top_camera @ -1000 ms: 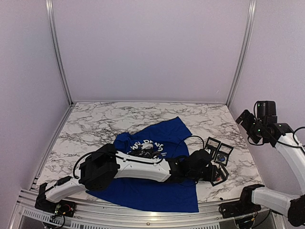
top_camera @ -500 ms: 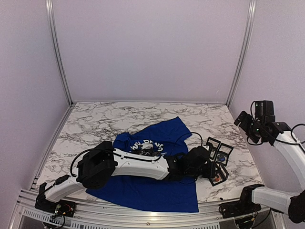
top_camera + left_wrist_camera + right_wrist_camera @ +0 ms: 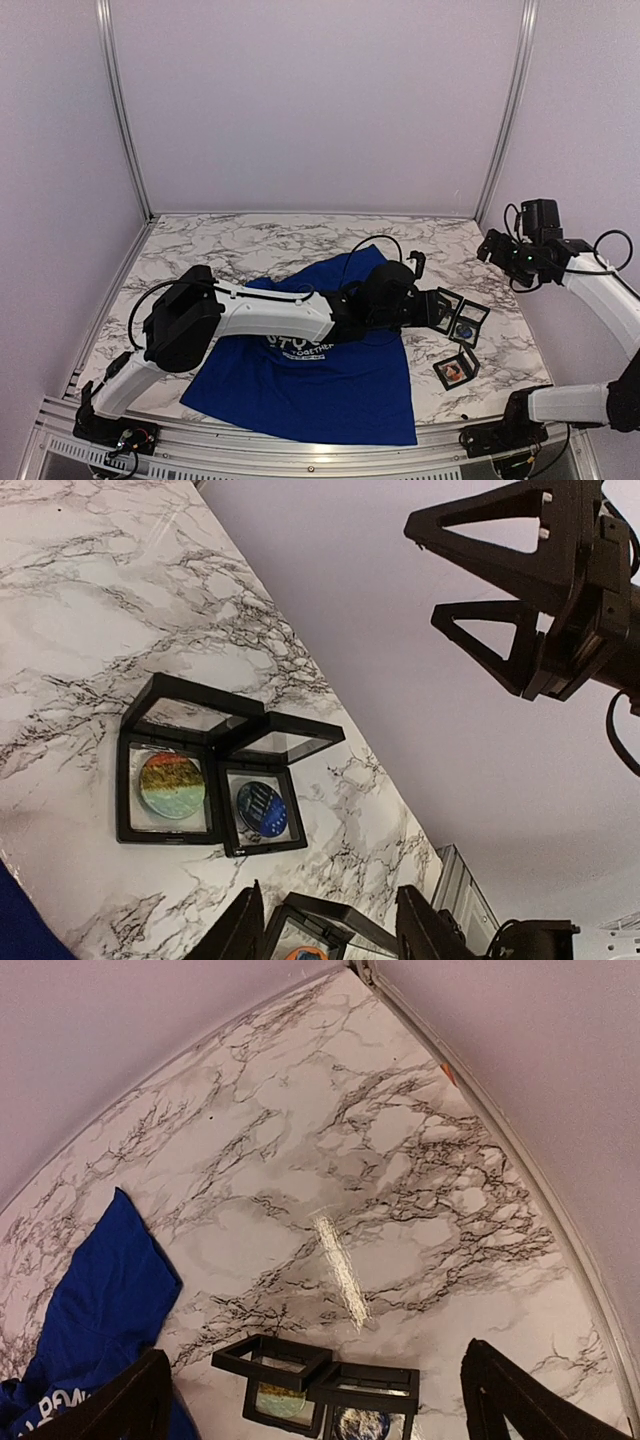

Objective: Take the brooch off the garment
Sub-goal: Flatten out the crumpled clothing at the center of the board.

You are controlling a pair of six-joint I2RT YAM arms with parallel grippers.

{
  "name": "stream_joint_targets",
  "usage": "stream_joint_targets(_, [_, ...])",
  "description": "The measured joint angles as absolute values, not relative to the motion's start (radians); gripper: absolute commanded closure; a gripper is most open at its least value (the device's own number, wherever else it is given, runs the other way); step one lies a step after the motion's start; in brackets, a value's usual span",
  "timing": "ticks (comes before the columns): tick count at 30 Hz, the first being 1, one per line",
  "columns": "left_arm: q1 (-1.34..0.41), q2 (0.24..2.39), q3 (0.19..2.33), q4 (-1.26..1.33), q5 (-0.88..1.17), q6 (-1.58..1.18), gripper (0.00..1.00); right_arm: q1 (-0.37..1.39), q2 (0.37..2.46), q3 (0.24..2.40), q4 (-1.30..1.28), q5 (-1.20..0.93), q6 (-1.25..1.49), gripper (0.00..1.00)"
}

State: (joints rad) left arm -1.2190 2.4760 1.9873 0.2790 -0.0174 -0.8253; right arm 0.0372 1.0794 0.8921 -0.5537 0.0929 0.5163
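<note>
The garment (image 3: 320, 385) is a royal-blue T-shirt with white chest lettering, spread on the marble table under my left arm; its edge also shows in the right wrist view (image 3: 90, 1300). An orange brooch (image 3: 455, 371) lies in a small black open case near the front right, seen at the bottom of the left wrist view (image 3: 305, 954). My left gripper (image 3: 425, 302) (image 3: 328, 912) hovers above the table by the shirt's right edge, open, nothing between its fingers. My right gripper (image 3: 492, 250) (image 3: 315, 1385) hangs high at the right, wide open and empty.
Two more open black cases stand side by side right of the shirt, one with a rainbow disc (image 3: 172, 785) and one with a blue disc (image 3: 262, 807). The right gripper (image 3: 480, 590) hangs above them. Walls close the table at back and sides.
My left gripper has drawn back and up from the near case toward the shirt, jaws wider, leaving the orange brooch in that case. The right gripper has shifted slightly down and left.
</note>
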Motion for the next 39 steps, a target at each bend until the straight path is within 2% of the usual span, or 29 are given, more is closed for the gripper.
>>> stream_joint_targets(7, [-1.148,2.364,1.877,0.288,-0.031,-0.791,0.53,0.132,1.156,0.968,-0.524,0.098,0.463,0.02])
stream_joint_targets(24, [-0.888,1.757,1.241,0.305,-0.136,-0.702,0.49,0.543,1.535,1.262,-0.429,0.229,0.346,0.04])
stream_joint_targets(27, [-0.843,1.672,1.122,0.295,-0.147,-0.701,0.48,0.607,1.615,1.324,-0.409,0.237,0.31,0.07])
stream_joint_targets(39, [-0.706,1.464,0.916,0.209,-0.144,-0.686,0.47,0.692,1.885,1.428,-0.351,0.211,0.204,0.1])
